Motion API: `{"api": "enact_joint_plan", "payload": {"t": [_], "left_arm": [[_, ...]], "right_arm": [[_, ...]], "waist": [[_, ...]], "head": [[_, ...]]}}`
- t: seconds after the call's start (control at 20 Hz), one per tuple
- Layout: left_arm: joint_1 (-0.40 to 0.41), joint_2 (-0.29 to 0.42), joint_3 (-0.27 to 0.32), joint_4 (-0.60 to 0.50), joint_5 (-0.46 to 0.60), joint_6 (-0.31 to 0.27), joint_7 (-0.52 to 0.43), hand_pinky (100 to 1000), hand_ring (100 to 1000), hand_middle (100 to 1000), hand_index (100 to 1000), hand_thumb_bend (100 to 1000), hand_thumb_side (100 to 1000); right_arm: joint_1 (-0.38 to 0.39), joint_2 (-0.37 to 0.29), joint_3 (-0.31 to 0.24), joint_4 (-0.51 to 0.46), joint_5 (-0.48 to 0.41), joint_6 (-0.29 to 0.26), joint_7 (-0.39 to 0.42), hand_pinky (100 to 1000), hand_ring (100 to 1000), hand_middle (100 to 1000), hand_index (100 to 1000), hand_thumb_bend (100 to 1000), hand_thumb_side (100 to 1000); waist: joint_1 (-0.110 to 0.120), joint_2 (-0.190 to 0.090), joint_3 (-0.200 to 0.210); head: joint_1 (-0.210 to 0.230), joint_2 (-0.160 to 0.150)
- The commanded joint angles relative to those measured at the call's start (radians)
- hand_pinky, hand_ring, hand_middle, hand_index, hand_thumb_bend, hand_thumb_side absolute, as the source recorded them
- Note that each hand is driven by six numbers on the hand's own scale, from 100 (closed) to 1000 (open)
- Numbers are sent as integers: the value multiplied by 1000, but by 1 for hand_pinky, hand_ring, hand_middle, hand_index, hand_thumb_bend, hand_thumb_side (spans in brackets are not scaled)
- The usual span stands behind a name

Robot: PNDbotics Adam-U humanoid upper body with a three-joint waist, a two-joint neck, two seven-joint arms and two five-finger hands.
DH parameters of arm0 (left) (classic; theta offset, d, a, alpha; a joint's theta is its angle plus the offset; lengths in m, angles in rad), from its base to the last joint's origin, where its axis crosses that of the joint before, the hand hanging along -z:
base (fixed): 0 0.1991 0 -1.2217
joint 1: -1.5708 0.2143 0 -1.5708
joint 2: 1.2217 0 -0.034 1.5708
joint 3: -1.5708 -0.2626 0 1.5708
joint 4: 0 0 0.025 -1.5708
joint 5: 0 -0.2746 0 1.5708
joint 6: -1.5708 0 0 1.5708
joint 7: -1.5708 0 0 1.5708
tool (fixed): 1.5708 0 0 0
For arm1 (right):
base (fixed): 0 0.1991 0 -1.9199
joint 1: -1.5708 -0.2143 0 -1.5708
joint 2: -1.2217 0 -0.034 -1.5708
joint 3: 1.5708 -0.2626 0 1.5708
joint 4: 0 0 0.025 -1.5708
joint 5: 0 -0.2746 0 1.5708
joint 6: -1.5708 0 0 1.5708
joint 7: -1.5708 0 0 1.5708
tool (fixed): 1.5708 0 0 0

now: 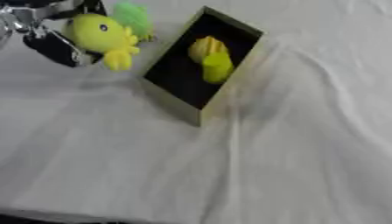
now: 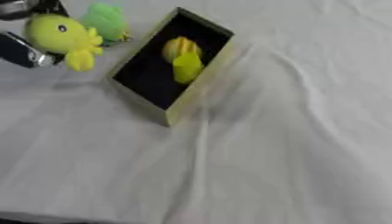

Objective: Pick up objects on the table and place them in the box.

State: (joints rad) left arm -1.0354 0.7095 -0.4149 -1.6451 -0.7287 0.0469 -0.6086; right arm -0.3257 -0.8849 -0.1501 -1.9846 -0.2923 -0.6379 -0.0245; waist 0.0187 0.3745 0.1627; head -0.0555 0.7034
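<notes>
At the upper left my left robot hand (image 1: pixel 47 38), black with silver joints, comes in from the corner with its fingers curled round a soft yellow plush toy shaped like a round-bodied fish or chick with a dark eye (image 1: pixel 98 34). The toy sits against my palm, its small yellow fins or feet (image 1: pixel 119 59) hanging down toward the desk, and a shadow lies on the cloth below it. The toy is lifted clear of the cloth. Just behind and to the right of the yellow toy there is a fuzzy green plush piece (image 1: pixel 134 17); whether it belongs to the same toy or is a separate thing I cannot make out.

The desk is covered with a wrinkled white cloth (image 1: pixel 291 144), its folds running down toward the near edge.

Right of the toy, near it but apart from it, stands the rectangular box with pale olive walls and a black inside (image 1: pixel 174 104), set askew with one corner pointing toward me. Inside it, in the farther half, lie two yellow things touching each other: a rounded orange-yellow ribbed one (image 1: pixel 204 47) and, nearer to me, a brighter lemon-yellow one (image 1: pixel 217 68).

My right robot hand shows in neither view.
</notes>
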Motion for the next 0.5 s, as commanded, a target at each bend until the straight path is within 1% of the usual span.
{"api": "enact_joint_plan", "payload": {"t": [0.05,0.25,0.5], "left_arm": [[-64,-58,-1,-13,-12,6,-12,666,597,542,698,299,215],[-119,-166,-26,48,-54,-3,-2,662,598,543,702,302,233],[-146,-256,-30,170,-107,-2,60,662,597,544,706,311,249]], "right_arm": [[-11,-35,-9,-15,-2,0,0,909,936,599,793,100,417],[-20,-34,-2,-15,-11,0,9,909,936,600,793,100,416],[-26,-31,2,-15,-19,3,19,910,938,599,793,100,418]], "waist": [[-1,-27,0],[-4,-31,-5],[-4,-32,-11]], "head": [[-1,0],[2,1],[6,2]]}}
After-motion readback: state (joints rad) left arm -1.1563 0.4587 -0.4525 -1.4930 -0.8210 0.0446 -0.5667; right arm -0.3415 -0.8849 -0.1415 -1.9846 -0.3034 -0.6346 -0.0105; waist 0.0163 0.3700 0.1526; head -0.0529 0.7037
